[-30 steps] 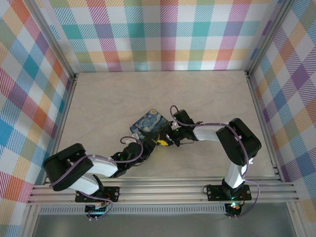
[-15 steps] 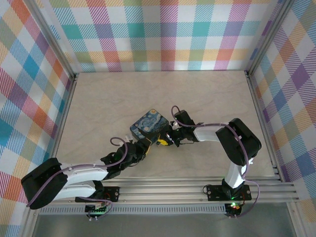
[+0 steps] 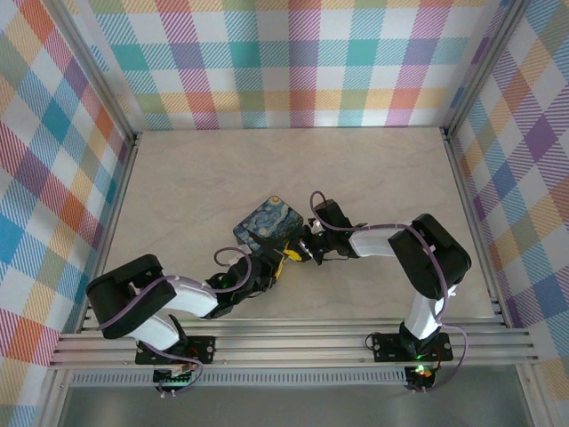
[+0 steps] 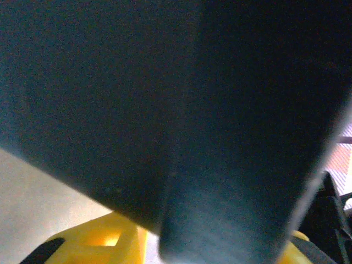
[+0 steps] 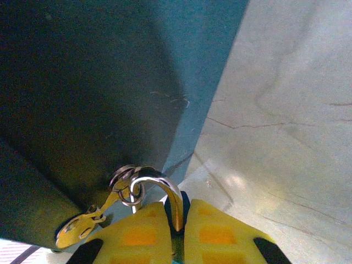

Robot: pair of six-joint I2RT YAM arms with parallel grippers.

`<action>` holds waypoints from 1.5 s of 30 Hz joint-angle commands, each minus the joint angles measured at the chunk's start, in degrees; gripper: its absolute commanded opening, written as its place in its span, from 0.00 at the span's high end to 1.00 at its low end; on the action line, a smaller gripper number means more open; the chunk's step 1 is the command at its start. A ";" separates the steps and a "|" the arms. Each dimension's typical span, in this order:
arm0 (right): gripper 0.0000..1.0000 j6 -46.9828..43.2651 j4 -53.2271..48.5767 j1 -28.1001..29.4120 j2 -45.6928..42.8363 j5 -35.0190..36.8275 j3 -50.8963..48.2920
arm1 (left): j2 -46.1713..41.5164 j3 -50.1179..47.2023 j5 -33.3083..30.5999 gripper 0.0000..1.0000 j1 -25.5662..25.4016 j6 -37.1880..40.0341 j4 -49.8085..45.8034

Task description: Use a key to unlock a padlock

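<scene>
left arm [image 3: 178, 302] and right arm [image 3: 431, 258]: black rounded joints, white sleeves between, thin purple cables [image 3: 382, 225] looping along. yellow fingers [image 5: 212, 234]. green light [image 3: 418, 366] at the right base's six o'clock.

The left arm [image 3: 169, 302] is folded low along the tabletop's near edge, its elbow out toward the near-left corner and its forearm running right to the left gripper [image 3: 265, 271], whose yellow pads [image 4: 93, 242] stand apart; whether they grip anything cannot be told. The right arm [image 3: 427, 258] rises from the near edge, bends its elbow toward the right edge and reaches left. The right gripper [image 3: 298, 253], just beside the left one, has its pads [image 5: 146, 225] pinched on the padlock [image 5: 165, 190].
</scene>
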 commanded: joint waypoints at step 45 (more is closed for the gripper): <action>0.56 -10.37 -16.92 0.08 -0.17 -10.65 7.19 | 8.61 4.15 -2.38 1.00 -2.19 38.26 -2.03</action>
